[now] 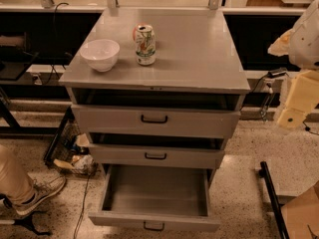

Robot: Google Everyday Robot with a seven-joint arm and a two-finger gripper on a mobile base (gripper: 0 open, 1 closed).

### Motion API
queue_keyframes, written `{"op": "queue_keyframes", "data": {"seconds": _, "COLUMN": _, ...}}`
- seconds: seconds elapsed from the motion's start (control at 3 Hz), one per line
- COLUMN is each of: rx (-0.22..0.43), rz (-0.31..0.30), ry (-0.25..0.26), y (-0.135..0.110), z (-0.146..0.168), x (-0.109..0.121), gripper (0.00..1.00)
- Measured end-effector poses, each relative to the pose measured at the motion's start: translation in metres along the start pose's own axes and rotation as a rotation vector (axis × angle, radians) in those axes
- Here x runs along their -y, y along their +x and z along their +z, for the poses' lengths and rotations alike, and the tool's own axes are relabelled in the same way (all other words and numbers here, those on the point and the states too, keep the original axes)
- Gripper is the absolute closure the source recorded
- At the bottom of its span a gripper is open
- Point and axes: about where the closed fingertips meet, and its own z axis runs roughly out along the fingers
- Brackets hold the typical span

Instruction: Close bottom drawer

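The grey cabinet [199, 59] has three drawers. The bottom drawer [154, 220] is pulled far out toward me. Its empty grey inside shows, and its small black loop handle [153, 226] is at the lower edge of the view. The mid-sized drawer [155, 156] and the tallest drawer [154, 119] above it each stand slightly out. My gripper [291, 114] is at the right edge of the view, pale yellow below the white arm [306, 34]. It is level with the top drawer, off to the right of the cabinet and well above the bottom drawer, touching nothing.
A white bowl [99, 54] and a drink can [145, 45] stand on the cabinet top. A person's leg and shoe [37, 193] are at the lower left. A wire basket with clutter [70, 156] sits left of the cabinet. A black bar [271, 198] and a cardboard box [301, 215] are at the lower right.
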Motion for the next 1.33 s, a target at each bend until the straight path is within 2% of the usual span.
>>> {"op": "queue_keyframes", "data": {"seconds": 0.33, "rx": 0.0, "rz": 0.0, "ry": 0.0, "y": 0.0, "z": 0.0, "x": 0.0, "gripper": 0.0}}
{"op": "queue_keyframes", "data": {"seconds": 0.67, "rx": -0.028, "rz": 0.045, "ry": -0.038, "y": 0.007, "z": 0.028, "x": -0.012, "gripper": 0.0}}
{"op": "queue_keyframes", "data": {"seconds": 1.0, "rx": -0.066, "rz": 0.174, "ry": -0.145, "y": 0.024, "z": 0.106, "x": -0.046, "gripper": 0.0}}
{"op": "queue_keyframes", "data": {"seconds": 1.33, "rx": -0.077, "rz": 0.313, "ry": -0.252, "y": 0.044, "z": 0.186, "x": -0.09, "gripper": 0.0}}
